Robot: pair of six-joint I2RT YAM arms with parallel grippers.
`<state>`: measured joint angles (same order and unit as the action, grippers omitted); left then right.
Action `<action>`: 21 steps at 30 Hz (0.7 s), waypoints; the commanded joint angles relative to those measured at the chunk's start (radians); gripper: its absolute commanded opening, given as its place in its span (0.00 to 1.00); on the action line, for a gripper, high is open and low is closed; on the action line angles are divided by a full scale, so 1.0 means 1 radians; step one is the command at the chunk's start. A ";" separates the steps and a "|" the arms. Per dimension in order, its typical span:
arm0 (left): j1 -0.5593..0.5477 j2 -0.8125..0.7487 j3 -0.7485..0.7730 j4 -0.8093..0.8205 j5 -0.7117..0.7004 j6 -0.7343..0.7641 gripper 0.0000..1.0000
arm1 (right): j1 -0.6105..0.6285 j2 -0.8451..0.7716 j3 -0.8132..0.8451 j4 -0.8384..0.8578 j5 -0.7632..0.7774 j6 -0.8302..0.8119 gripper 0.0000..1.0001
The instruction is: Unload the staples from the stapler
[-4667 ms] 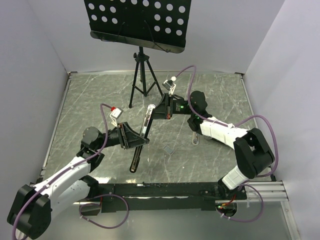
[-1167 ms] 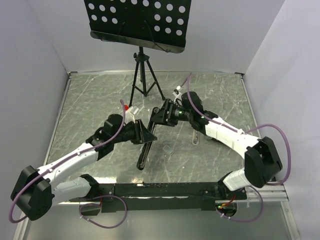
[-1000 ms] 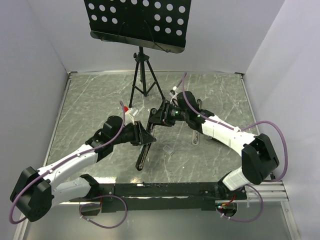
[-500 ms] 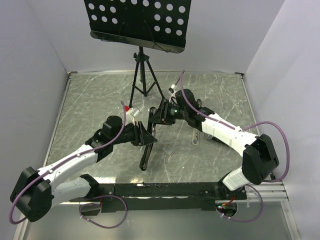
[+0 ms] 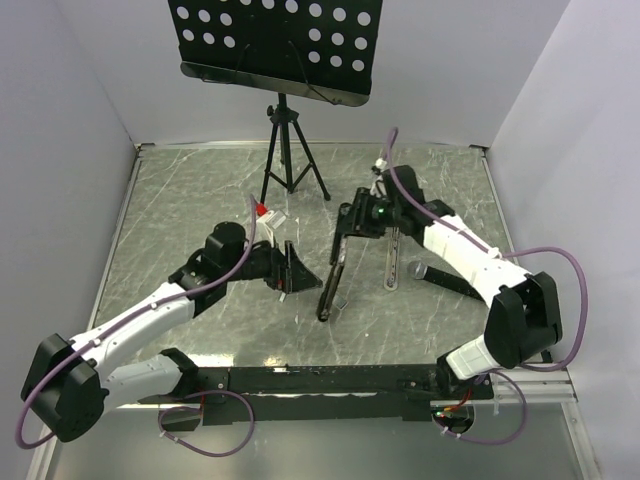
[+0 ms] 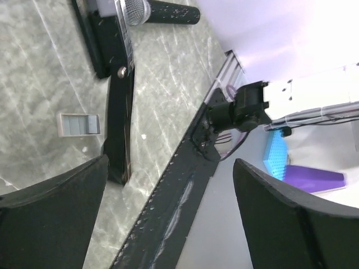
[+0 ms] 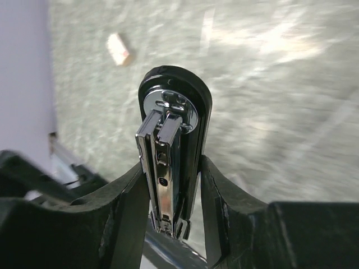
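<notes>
Stapler (image 5: pixel 334 278), long and black, slants down toward the table (image 5: pixel 180 200), its upper end clamped between the fingers of the right gripper (image 7: pixel 171 188), whose right arm (image 5: pixel 450 240) reaches in with a bent elbow. Left of the stapler, the left arm (image 5: pixel 150 315) stretches low and the left gripper (image 6: pixel 171 162) gapes wide, holding nothing. Beside the stapler's lower end lie the staples (image 6: pixel 78 124), a small pale block.

The top camera sits high at the near edge, looking down over the grey marbled table (image 5: pixel 180 200). The left wrist camera looks past the left gripper (image 6: pixel 171 162) at the slim black bar-shaped stapler (image 6: pixel 118 140) ahead. The right wrist camera sees it end-on, close, within the right gripper (image 7: pixel 174 165).
</notes>
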<state>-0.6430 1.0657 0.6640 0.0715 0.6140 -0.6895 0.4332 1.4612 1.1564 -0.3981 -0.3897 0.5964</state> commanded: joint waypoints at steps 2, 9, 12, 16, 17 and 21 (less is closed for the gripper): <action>-0.003 0.002 0.143 -0.208 -0.093 0.203 0.97 | -0.121 -0.013 0.138 -0.210 0.011 -0.180 0.00; -0.001 -0.055 0.204 -0.394 -0.361 0.373 0.98 | -0.200 0.220 0.287 -0.376 0.058 -0.302 0.00; -0.003 -0.097 0.152 -0.377 -0.410 0.395 0.98 | -0.211 0.318 0.359 -0.418 0.086 -0.328 0.00; -0.003 -0.142 0.092 -0.325 -0.442 0.410 0.99 | -0.220 0.459 0.514 -0.490 0.133 -0.357 0.00; -0.003 -0.142 0.097 -0.346 -0.448 0.416 0.99 | -0.221 0.502 0.531 -0.493 0.134 -0.357 0.00; -0.003 -0.157 0.105 -0.346 -0.493 0.429 0.99 | -0.228 0.603 0.629 -0.510 0.152 -0.360 0.00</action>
<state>-0.6430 0.9333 0.7628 -0.3016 0.1902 -0.3042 0.2195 2.0209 1.6581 -0.8459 -0.2649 0.2584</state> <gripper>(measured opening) 0.993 0.431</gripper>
